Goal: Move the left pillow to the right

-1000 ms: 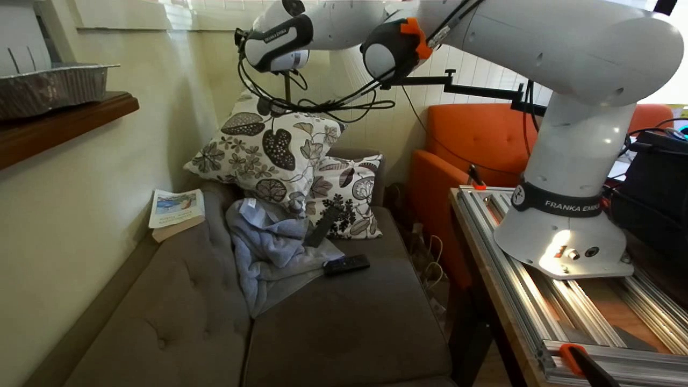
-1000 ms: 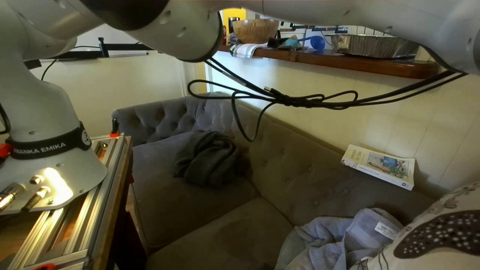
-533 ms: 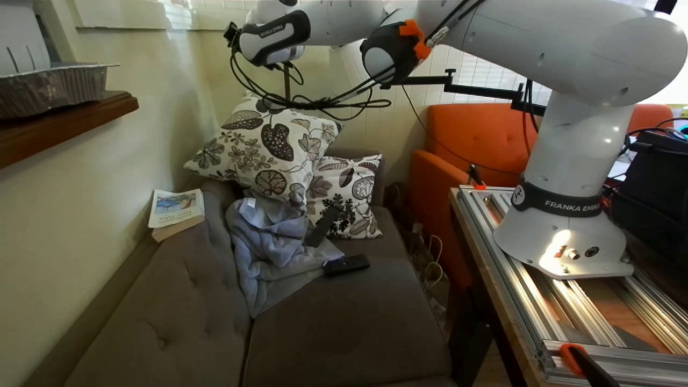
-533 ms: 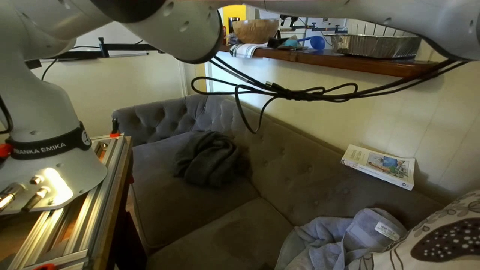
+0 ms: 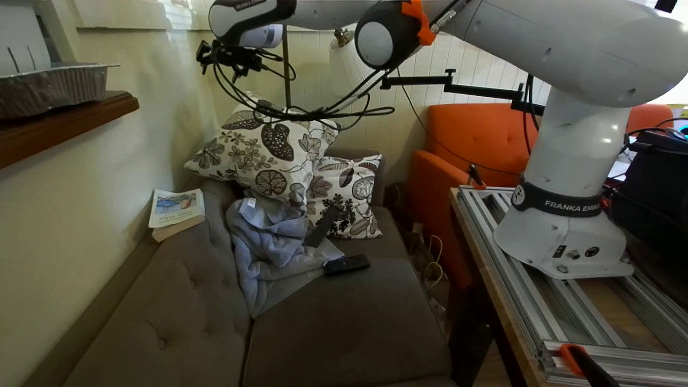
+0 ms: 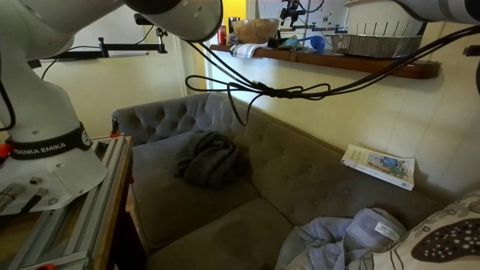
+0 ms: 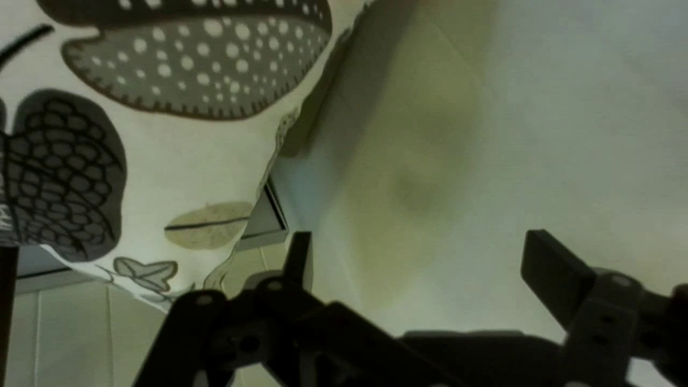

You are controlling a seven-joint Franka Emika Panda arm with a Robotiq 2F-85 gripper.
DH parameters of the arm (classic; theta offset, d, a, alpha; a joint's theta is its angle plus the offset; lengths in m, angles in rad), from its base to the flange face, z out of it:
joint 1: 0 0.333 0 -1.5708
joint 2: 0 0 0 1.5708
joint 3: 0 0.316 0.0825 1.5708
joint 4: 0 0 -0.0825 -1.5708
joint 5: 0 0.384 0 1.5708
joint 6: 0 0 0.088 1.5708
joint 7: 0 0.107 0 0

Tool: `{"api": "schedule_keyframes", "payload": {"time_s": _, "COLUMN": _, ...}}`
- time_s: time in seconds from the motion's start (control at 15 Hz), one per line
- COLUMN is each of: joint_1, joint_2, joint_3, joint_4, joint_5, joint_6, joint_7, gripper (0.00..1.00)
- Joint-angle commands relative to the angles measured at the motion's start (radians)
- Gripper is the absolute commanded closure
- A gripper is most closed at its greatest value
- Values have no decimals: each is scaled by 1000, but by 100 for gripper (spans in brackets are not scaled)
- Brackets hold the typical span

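The left pillow point(image 5: 263, 156), white with brown and grey plant prints, leans tilted in the sofa's corner. It overlaps a smaller patterned pillow point(image 5: 352, 199) to its right in that exterior view. At the bottom right of an exterior view only an edge of the large pillow point(image 6: 446, 236) shows. The wrist view has a patterned pillow point(image 7: 188, 150) filling the upper left, beside and apart from the fingers. My gripper point(image 7: 420, 250) stands wide open there, only the pale wall visible between its fingertips. In the exterior views its fingers cannot be made out clearly.
A grey-blue towel point(image 5: 269, 231) and remotes, one black point(image 5: 346, 265), lie before the pillows. A book point(image 6: 378, 165) rests on the sofa back; a dark blanket point(image 6: 210, 159) lies farther along. The wooden shelf point(image 5: 115, 110) juts out. Looped cables point(image 5: 322, 113) hang under my arm.
My wrist has swung down and to the left in an exterior view, away from the pillow. The large pillow has shifted slightly and settled back into the corner. The smaller pillow stays put.
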Motion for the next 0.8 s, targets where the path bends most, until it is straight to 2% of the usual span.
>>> {"api": "schedule_keyframes", "payload": {"time_s": 0.0, "joint_1": 4, "joint_2": -126, "joint_3": 41, "joint_4": -157, "joint_5": 25, "joint_6": -163, "joint_7": -102, "gripper": 0}}
{"api": "schedule_keyframes", "payload": {"time_s": 0.47, "joint_1": -6, "joint_2": -372, "joint_3": 96, "joint_4": -421, "joint_5": 27, "joint_6": -466, "joint_7": -320, "gripper": 0}}
{"api": "schedule_keyframes", "payload": {"time_s": 0.73, "joint_1": -5, "joint_2": -526, "joint_3": 98, "joint_4": -575, "joint_5": 9, "joint_6": -654, "joint_7": -438, "gripper": 0}}
